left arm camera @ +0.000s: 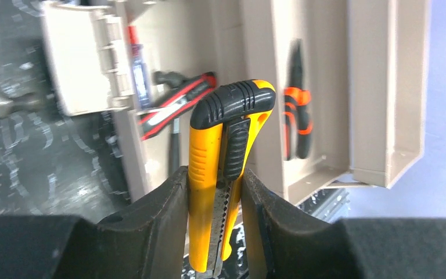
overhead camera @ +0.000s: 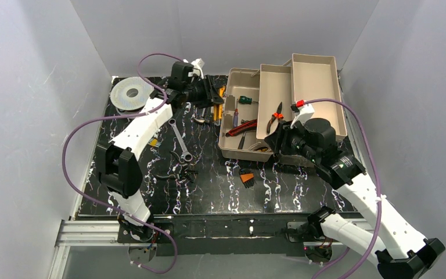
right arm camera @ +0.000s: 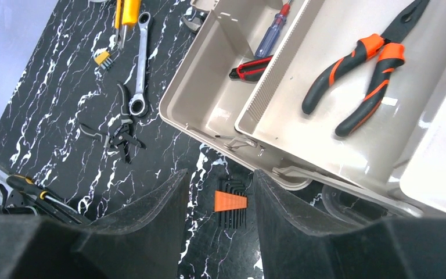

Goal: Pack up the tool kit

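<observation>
The beige tool kit (overhead camera: 248, 81) lies open at the back right with its fold-out trays (overhead camera: 316, 75) spread. It holds orange-handled pliers (right arm camera: 360, 75), a red-and-black tool (right arm camera: 250, 68) and a screwdriver (right arm camera: 273, 35). My left gripper (overhead camera: 213, 96) is just left of the kit, shut on a yellow-and-black utility knife (left arm camera: 223, 133), which stands upright between the fingers. My right gripper (right arm camera: 220, 172) is open and empty above the kit's near edge. A hex key set in an orange holder (right arm camera: 230, 202) lies on the table below its gap.
A round grey wire spool (overhead camera: 130, 93) sits at the back left. A ratchet wrench (overhead camera: 180, 136), a black folding tool (overhead camera: 180, 170) and yellow-handled tools (overhead camera: 218, 111) lie on the black marbled table (overhead camera: 209, 192). A yellow-and-black screwdriver (right arm camera: 40, 195) lies near the front edge.
</observation>
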`<control>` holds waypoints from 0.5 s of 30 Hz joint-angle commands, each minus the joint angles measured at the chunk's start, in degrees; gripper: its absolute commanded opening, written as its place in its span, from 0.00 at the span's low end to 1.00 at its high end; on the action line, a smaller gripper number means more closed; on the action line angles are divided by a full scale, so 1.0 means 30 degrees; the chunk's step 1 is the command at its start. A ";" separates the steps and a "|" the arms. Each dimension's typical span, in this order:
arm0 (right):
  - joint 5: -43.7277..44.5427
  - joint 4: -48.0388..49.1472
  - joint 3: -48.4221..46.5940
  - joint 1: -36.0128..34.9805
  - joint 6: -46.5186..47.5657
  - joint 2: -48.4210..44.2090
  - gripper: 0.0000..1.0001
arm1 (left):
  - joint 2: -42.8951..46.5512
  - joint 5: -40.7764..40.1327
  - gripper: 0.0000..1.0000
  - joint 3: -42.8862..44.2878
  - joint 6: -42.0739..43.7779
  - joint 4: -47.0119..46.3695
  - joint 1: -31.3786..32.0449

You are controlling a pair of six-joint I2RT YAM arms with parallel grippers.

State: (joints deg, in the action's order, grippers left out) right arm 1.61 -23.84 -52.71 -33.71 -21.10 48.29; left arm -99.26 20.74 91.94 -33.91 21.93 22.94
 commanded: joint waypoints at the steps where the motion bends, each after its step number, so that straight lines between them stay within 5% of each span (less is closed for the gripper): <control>1: 0.1488 0.0296 -0.0237 0.0110 -0.0172 -0.1362 0.53 | 0.0368 0.1131 0.00 0.1282 -0.1383 -0.2981 0.0980; 15: 0.7955 -0.0620 0.0240 0.0105 -0.1667 -0.5966 0.54 | -0.6776 0.2167 0.00 0.8275 -0.4962 -0.6285 0.3774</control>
State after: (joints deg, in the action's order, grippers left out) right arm 18.70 -26.92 -52.60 -33.71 -24.44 33.56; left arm -115.36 25.47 111.00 -44.24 6.27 32.42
